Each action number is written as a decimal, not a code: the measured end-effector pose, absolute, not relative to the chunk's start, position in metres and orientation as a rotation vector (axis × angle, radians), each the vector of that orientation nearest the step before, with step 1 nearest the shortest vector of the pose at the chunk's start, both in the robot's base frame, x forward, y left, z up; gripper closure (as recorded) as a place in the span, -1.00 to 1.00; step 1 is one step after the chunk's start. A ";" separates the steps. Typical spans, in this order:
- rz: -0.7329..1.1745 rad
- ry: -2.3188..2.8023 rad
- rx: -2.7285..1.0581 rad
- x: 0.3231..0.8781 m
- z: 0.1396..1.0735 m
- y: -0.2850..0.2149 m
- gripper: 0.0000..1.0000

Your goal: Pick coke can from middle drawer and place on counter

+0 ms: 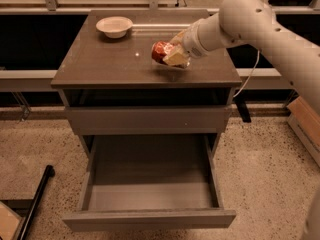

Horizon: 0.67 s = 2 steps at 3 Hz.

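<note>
The red coke can (160, 52) is tilted on its side just above the counter (105, 59), right of the middle. My gripper (171, 55) is opening around the coke can, its cream fingers (176, 58) wrapped around the can's right part. The white arm reaches in from the upper right. The middle drawer (150, 184) stands pulled out below, its grey floor bare.
A white bowl (114, 26) sits at the counter's back left. A black pole (35, 204) lies on the speckled floor at the lower left. A cardboard box (306, 129) stands on the floor at the right. A railing runs behind the counter.
</note>
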<state>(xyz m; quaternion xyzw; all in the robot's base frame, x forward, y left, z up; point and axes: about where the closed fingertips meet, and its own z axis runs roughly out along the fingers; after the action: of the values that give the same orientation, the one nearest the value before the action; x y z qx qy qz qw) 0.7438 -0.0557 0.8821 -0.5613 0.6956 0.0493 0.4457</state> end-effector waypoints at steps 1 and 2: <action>0.114 1.720 -1.358 0.780 0.878 -0.058 0.08; 0.119 1.721 -1.365 0.778 0.875 -0.055 -0.41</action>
<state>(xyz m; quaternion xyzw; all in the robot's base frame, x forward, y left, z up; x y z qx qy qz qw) 0.7776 -0.0552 0.8755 -0.5530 0.6972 0.0484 0.4537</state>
